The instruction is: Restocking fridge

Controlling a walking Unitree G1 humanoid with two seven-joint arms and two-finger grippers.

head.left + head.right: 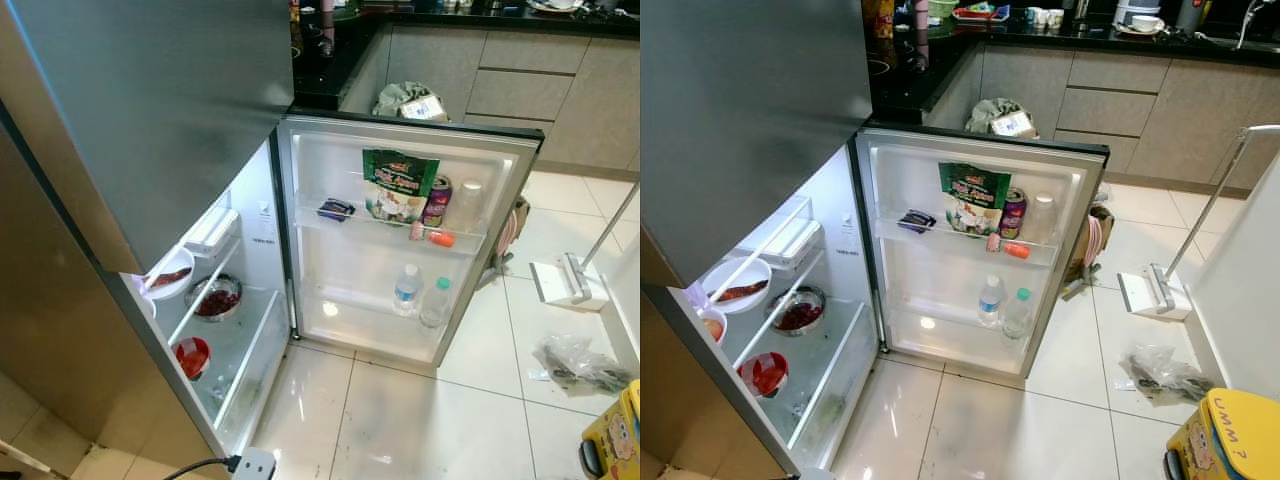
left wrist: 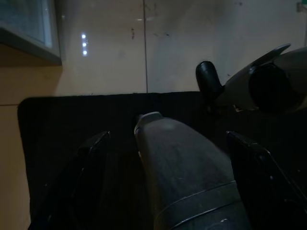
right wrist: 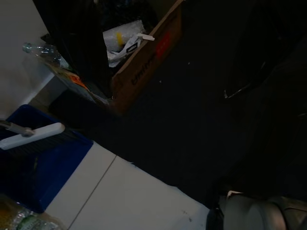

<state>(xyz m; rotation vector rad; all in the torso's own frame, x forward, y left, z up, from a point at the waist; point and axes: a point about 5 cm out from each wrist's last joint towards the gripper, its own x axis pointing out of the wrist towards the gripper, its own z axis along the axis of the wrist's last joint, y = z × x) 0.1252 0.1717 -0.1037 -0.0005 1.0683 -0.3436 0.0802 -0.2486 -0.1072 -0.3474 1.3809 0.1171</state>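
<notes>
Both grippers hang idle; we cannot tell their state. Head views: our fridge door [image 1: 400, 240] stands open, holding one green snack bag [image 1: 398, 185], one can [image 1: 437, 200] and two water bottles [image 1: 420, 294]; inside sit three bowls [image 1: 212, 297] and one red container [image 1: 192, 355]. Left wrist view: dark mat [image 2: 86, 124] on tiles. Right wrist view: one cardboard box [image 3: 144, 57].
</notes>
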